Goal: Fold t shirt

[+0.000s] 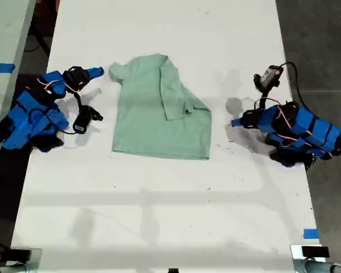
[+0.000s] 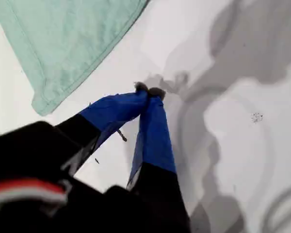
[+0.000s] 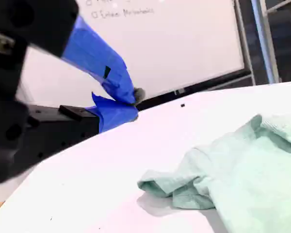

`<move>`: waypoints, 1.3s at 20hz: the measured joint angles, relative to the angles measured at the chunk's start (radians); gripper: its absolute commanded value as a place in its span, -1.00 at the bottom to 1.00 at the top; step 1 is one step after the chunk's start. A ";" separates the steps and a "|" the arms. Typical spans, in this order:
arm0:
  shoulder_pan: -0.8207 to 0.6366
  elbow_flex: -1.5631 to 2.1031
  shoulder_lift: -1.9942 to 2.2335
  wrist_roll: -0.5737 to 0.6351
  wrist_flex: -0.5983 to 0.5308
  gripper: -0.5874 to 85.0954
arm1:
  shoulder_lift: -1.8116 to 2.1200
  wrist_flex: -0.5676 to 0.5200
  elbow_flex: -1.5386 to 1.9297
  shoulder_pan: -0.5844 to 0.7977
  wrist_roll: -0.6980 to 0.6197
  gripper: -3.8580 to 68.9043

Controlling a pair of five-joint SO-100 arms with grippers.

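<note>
The t shirt (image 1: 159,111) lies flat on the white table (image 1: 170,216), in the upper middle of the exterior view, between the two blue arms. One sleeve is already folded inward and lies across the body toward the exterior view's right; the other sleeve still sticks out at the shirt's upper left corner in that view. The hem runs straight along the lower edge.

My first gripper (image 2: 148,91) rests low over bare table just off a corner of the shirt, on the exterior view's right side (image 1: 236,121). Its blue jaws are together, tips meeting, with nothing between them. My second gripper (image 3: 132,104) is beside the loose sleeve, at the exterior view's left (image 1: 96,72). Its jaws look nearly closed, with at most a narrow gap at the tips, and they hold nothing; the crumpled sleeve (image 3: 174,187) lies on the table close by but apart from it.

The shirt looks light, thin and limp. It will sag and drape from any single pinch, and a dragged edge will likely bunch, not slide flat. It should not slip much on the table, and it is in no way fragile. The hemmed edges and the sleeve cuff are thicker and give the jaws something to bite. I judge the best holds to be the loose sleeve's cuff for the second gripper, and the near hem corner for the first gripper, each pinched low against the table.
</note>
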 measured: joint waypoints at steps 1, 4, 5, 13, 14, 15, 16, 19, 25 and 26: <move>0.000 0.000 -0.003 0.000 0.005 -0.99 | 0.000 0.000 0.000 -0.002 0.006 -0.89; -0.107 -0.290 -0.382 0.025 0.253 -0.73 | 0.000 0.023 0.000 -0.009 0.041 -0.89; -0.101 -0.489 -0.598 0.064 0.313 -0.59 | 0.000 0.023 0.000 -0.014 0.041 -0.89; -0.158 -1.959 -2.060 0.239 0.664 -0.51 | 0.000 0.023 0.000 -0.021 0.041 -0.89; -0.161 -2.002 -2.128 0.247 0.667 -0.51 | 0.000 0.023 0.000 -0.021 0.041 -0.89; -0.163 -2.017 -2.172 0.245 0.669 -0.53 | 0.000 0.023 0.000 -0.021 0.041 -0.89; -0.166 -2.017 -2.198 0.249 0.683 -0.53 | 0.000 0.023 0.000 -0.021 0.041 -0.89; -0.193 -2.017 -2.233 0.249 0.692 -0.56 | 0.000 0.023 0.000 -0.021 0.041 -0.89; -0.209 -1.878 -2.379 0.241 0.630 -0.99 | 0.000 0.023 0.000 -0.023 0.041 -0.89; -0.193 -1.858 -2.401 0.244 0.584 -0.99 | 0.000 0.023 0.000 -0.023 0.041 -0.89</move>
